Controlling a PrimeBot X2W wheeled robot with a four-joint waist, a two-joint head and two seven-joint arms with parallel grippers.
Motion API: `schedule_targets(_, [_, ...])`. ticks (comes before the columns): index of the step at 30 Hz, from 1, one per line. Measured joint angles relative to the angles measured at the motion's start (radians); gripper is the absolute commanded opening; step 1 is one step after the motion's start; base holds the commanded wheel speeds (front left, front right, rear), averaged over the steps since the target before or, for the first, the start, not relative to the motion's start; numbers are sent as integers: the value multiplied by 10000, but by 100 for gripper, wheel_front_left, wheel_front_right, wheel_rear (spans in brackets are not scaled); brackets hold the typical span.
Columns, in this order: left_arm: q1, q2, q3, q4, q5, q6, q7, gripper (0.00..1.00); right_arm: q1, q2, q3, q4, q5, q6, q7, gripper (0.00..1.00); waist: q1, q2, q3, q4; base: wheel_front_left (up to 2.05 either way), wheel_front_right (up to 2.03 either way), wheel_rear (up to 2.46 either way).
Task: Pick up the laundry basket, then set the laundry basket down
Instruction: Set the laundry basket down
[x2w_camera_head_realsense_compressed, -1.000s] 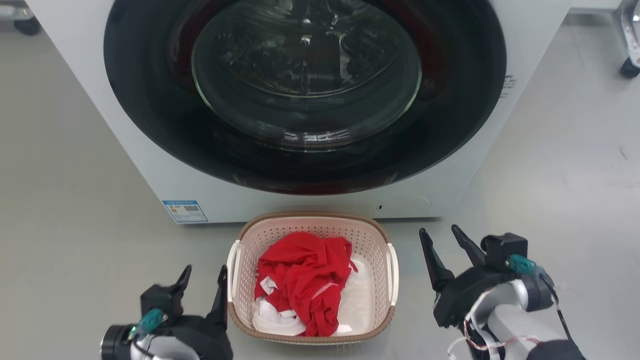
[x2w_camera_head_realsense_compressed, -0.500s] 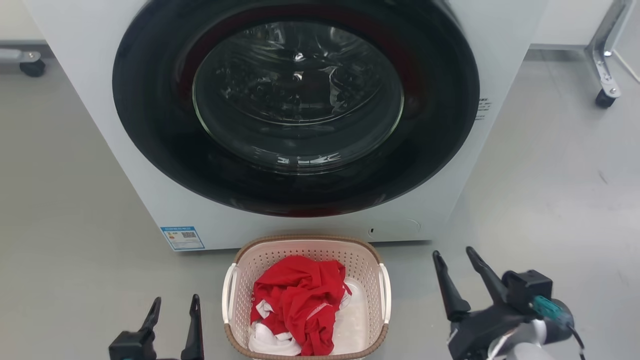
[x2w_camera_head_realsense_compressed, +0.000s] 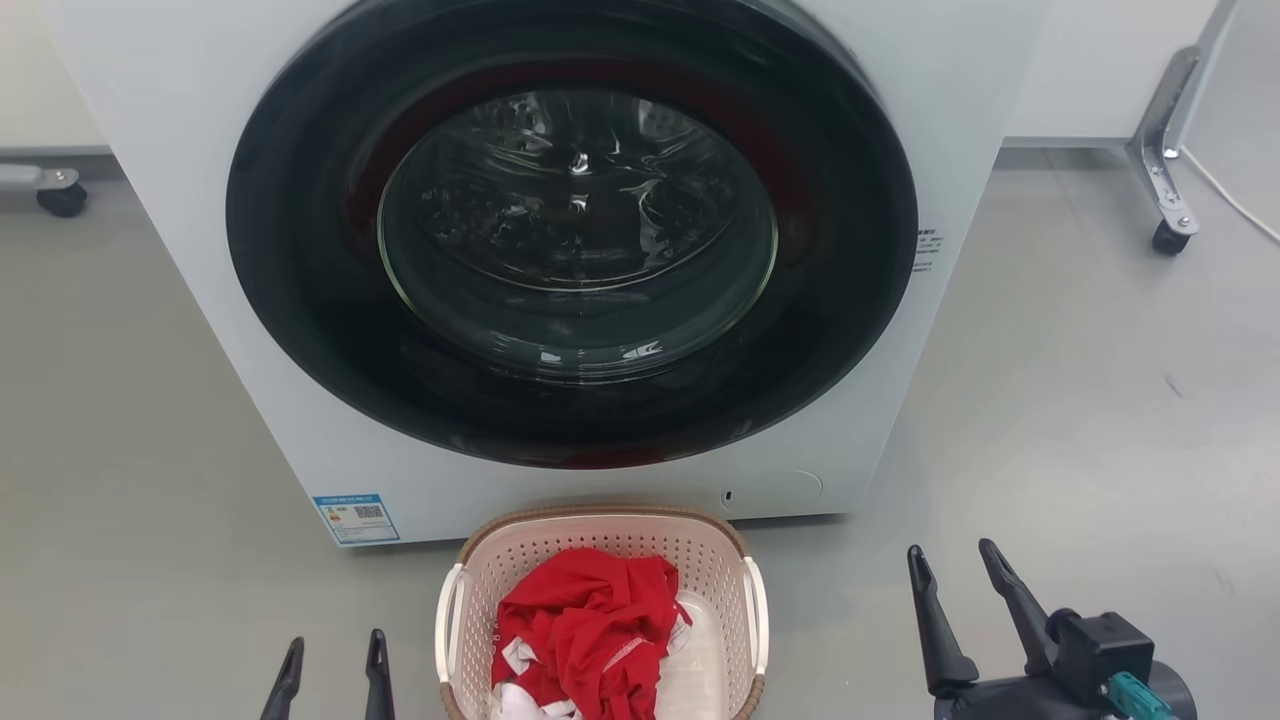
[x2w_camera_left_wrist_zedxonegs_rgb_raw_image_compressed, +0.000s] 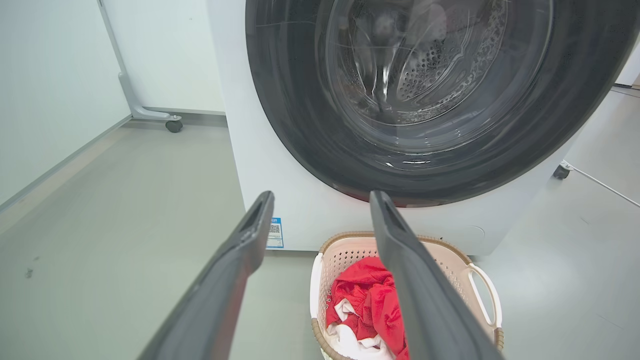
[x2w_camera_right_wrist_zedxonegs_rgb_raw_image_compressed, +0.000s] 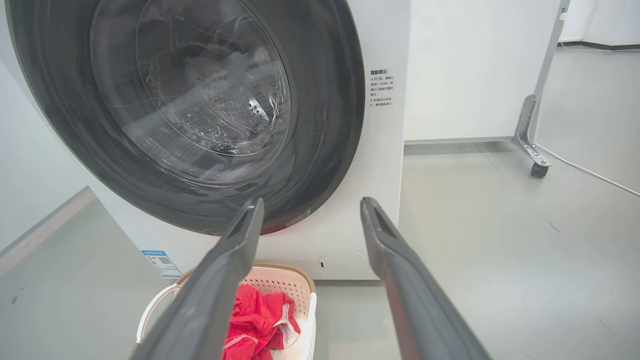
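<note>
Laundry basket (x2w_camera_head_realsense_compressed: 560, 542) near edge cut off below; left gripper (x2w_camera_head_realsense_compressed: 335, 645) mostly cropped.

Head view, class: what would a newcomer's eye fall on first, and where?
The washing machine door, big, dark and round, takes the upper middle. Below it stands the laundry basket, holding bright red clothes. The left gripper and right gripper flank it, fingers apart, touching nothing.
</note>
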Motion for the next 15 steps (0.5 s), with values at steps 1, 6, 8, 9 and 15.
schedule_targets(1, [73,-15,61,-111,29,0,0,100,97,38,-75,-73,-63,2,0,100,0,0,-38,-14,0,0,0])
schedule_targets(6, [482,-90,238,-535,242,0,0,100,574,178,-491,-487,-508,0,0,100,1,1,-208,-71,0,0,0])
schedule_targets(8, [632,-148,257,-709,251,2,0,100,784,242,-642,-698,-646,0,-2,100,0,0,-235,-89,0,0,0])
schedule_targets(9, [667,-165,267,-775,272,2,0,100,858,267,-686,-744,-683,0,-2,100,1,0,-239,-93,0,0,0])
schedule_targets(15, [801,-203,307,-1068,460,2,0,100,1056,418,-959,-1066,-1043,0,-15,100,1,0,-233,-106,0,0,0])
